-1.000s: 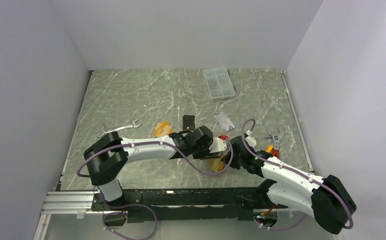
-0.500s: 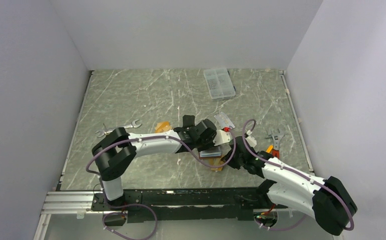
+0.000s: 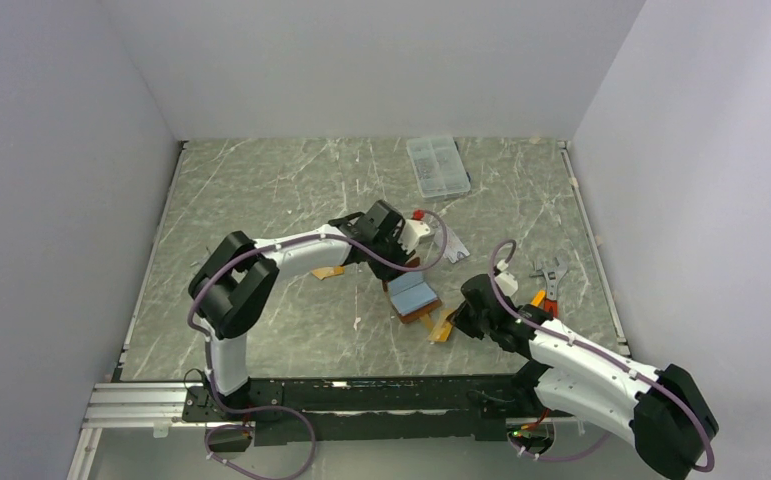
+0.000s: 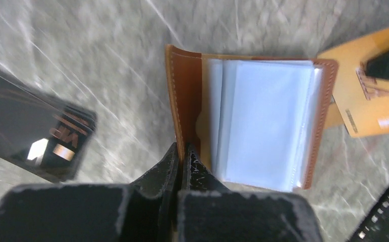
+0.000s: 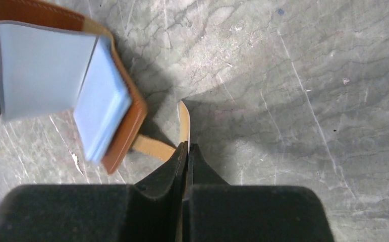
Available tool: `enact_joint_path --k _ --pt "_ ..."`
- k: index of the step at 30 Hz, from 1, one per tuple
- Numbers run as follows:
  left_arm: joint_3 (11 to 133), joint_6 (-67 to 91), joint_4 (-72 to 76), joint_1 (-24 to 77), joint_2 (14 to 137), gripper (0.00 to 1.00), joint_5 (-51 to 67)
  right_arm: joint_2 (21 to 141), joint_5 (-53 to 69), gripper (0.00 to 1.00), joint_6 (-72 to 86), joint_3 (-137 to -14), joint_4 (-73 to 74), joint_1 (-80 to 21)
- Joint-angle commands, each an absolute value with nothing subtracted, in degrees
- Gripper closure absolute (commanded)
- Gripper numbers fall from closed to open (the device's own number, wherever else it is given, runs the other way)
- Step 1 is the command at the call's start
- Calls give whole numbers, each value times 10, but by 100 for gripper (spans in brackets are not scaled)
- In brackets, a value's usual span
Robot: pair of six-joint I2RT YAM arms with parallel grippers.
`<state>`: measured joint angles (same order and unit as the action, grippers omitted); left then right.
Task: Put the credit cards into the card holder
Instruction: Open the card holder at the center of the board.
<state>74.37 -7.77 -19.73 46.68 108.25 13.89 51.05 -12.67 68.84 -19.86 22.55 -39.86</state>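
Left gripper farther back, jaws together

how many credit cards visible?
4: orange-tan card beside the card holder; black card left of it in left wrist view; silver card behind it and another orange card left of it in top view. More may be hidden.

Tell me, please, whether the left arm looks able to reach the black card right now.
Probably yes: the black card lies uncovered on the table just beside the left tool. That tool looks shut on the leather edge of the card holder, so it must let go first.
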Motion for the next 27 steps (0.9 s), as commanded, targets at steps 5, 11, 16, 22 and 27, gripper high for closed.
enact_joint_path --k 5,11,16,22,27 --pt "660 -16 -229 461 1025 100 242 501 -156 100 641 -236 313 -393" --pt "654 -7 -223 460 988 100 233 467 -165 100 617 -290 343 -384" --pt "646 -4 -221 460 974 100 231 480 -160 100 600 -337 344 -384" --pt "641 -4 -218 460 976 100 230 486 -129 100 586 -384 295 -384" --pt "644 6 -221 457 993 100 228 539 -83 100 597 -388 303 -399"
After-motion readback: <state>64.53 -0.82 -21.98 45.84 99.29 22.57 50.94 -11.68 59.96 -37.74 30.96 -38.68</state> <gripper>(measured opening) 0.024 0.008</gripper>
